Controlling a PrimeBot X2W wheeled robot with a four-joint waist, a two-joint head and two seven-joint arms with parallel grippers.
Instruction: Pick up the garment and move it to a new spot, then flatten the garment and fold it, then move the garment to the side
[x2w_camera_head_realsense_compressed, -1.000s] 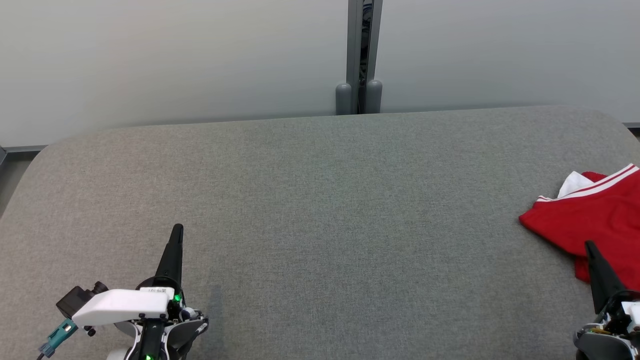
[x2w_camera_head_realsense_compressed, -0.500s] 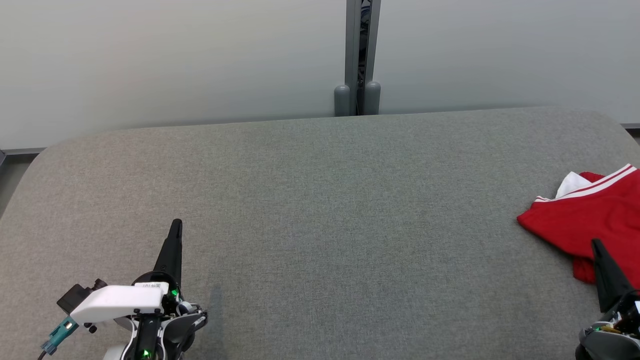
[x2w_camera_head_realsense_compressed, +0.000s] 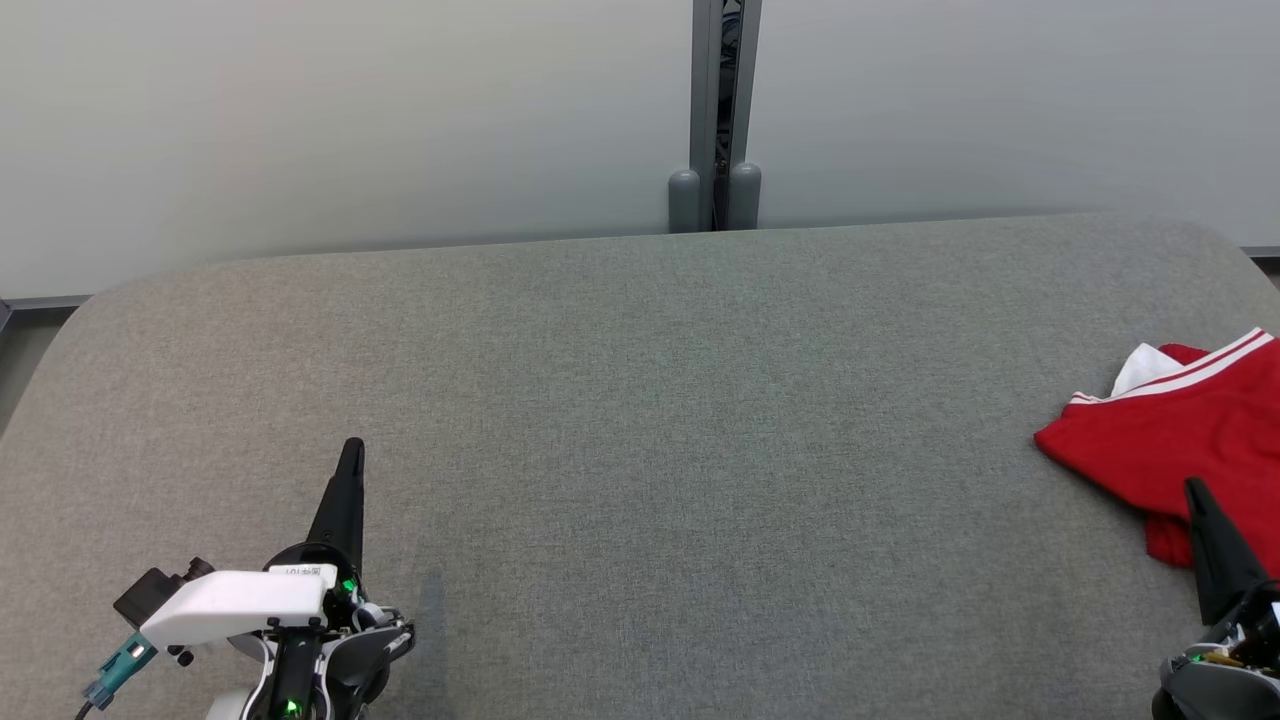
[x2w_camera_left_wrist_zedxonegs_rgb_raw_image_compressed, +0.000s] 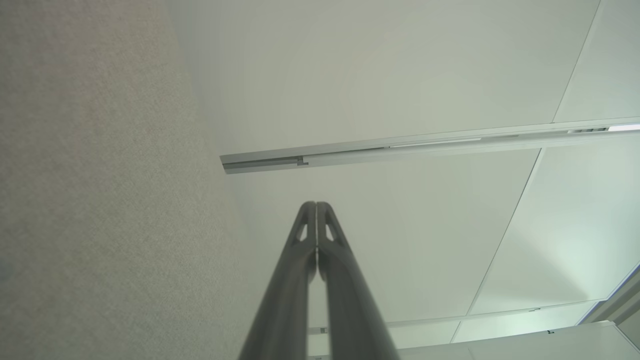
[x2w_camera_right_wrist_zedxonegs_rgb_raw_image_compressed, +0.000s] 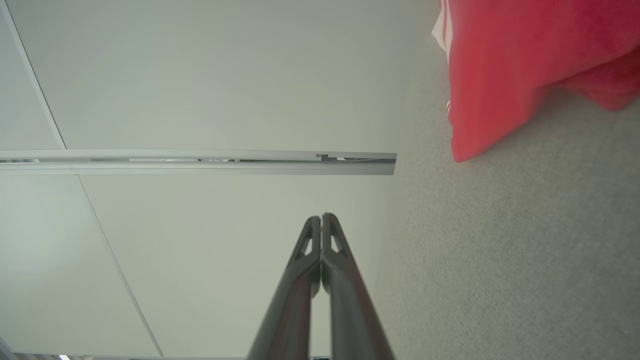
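The garment (x2w_camera_head_realsense_compressed: 1170, 440) is red with white stripes and a bit of white cloth showing; it lies crumpled at the far right of the grey padded table (x2w_camera_head_realsense_compressed: 640, 400), partly cut off by the frame edge. In the right wrist view the garment (x2w_camera_right_wrist_zedxonegs_rgb_raw_image_compressed: 500, 65) fills the upper right corner. My right gripper (x2w_camera_head_realsense_compressed: 1192, 487) stands at the lower right, its tip over the garment's near edge, shut with nothing between its fingers (x2w_camera_right_wrist_zedxonegs_rgb_raw_image_compressed: 321, 220). At the lower left, far from the garment, my left gripper (x2w_camera_head_realsense_compressed: 352, 446) is shut and empty too, as its wrist view (x2w_camera_left_wrist_zedxonegs_rgb_raw_image_compressed: 316, 206) confirms.
A pale partition wall (x2w_camera_head_realsense_compressed: 350, 120) runs behind the table, with a grey metal post (x2w_camera_head_realsense_compressed: 716, 110) at its middle. The table's rounded corners (x2w_camera_head_realsense_compressed: 90, 300) show at the far left and right.
The whole head view has shifted slightly, so the camera moved. Both grippers stay shut, about where they were. The garment has not moved.
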